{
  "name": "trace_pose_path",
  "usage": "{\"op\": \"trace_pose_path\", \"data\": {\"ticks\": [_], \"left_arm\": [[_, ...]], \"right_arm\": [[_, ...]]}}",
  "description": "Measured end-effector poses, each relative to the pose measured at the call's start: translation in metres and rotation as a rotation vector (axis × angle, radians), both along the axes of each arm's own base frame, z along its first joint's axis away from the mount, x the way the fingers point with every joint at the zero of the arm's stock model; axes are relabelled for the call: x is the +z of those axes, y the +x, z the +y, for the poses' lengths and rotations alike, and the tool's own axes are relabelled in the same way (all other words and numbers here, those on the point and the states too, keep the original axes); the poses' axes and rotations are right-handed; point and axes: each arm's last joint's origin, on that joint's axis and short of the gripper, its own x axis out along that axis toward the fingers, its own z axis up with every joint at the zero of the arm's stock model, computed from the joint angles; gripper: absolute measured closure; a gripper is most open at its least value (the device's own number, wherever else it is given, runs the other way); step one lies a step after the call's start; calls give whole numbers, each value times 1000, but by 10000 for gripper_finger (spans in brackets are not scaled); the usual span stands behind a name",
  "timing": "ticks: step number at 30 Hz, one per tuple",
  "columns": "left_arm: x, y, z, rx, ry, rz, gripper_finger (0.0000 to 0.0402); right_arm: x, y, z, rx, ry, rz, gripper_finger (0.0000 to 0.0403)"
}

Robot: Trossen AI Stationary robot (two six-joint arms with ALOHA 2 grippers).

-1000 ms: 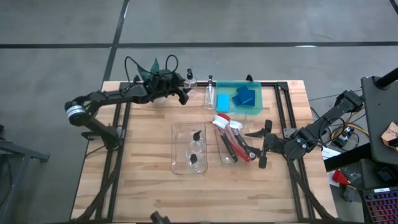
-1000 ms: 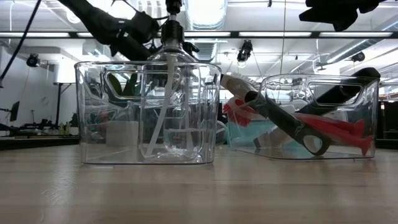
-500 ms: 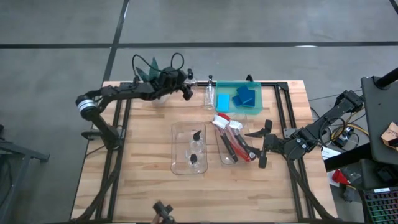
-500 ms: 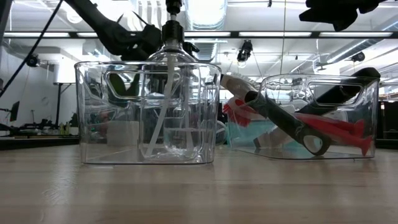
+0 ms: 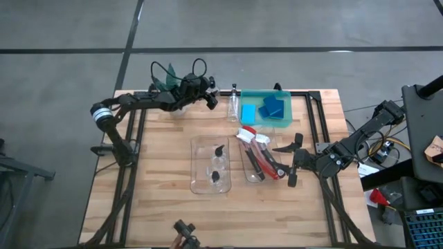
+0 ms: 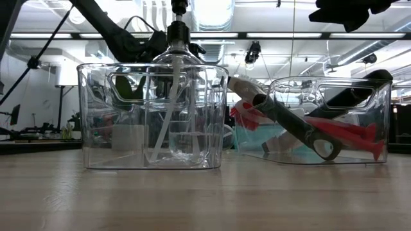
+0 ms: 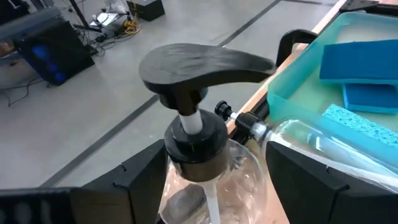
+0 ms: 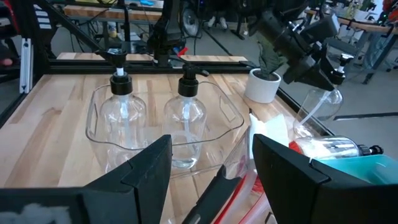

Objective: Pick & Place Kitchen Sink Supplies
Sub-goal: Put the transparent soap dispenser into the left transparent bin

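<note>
Upper left of the high view, the left gripper (image 5: 210, 98) straddles a bottle (image 7: 202, 168) — fingers wide, not yet closed — presumably to grasp it for the bin (image 5: 197, 166); the right gripper (image 5: 293, 160) waits open at right.

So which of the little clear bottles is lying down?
The bottle next to the green tray lies on its side. Two others stand upright in the clear bin, and the left gripper is around the fourth.

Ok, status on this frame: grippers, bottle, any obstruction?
Left gripper around clear black-pump bottle at back of wooden table. Right gripper open, idle beside clear brush bin. Second clear bottle lying close by, beside green tray.
</note>
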Motion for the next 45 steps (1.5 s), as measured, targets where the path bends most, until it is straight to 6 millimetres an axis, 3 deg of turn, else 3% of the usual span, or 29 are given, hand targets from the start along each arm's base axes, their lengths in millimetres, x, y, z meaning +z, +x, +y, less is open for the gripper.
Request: {"op": "trace_pose_path", "data": {"ticks": [17,21,28,35,41,45], "left_arm": [[3,2,5,30,48,-44,144],[3,2,5,30,48,-44,180],[3,2,5,27,47,-51,279],[7,1,4,17,41,-65,279],[23,-1,-4,-43,18,-145,264],[44,-7,-18,-82,31,-179,277]], "right_arm": [[0,0,0,-1,4,-1,181],[0,0,0,-1,4,-1,181],[0,0,0,-1,4,-1,181],[0,0,0,-1,3,-1,181],[0,0,0,-1,3,0,181],[0,0,0,-1,3,0,181]]}}
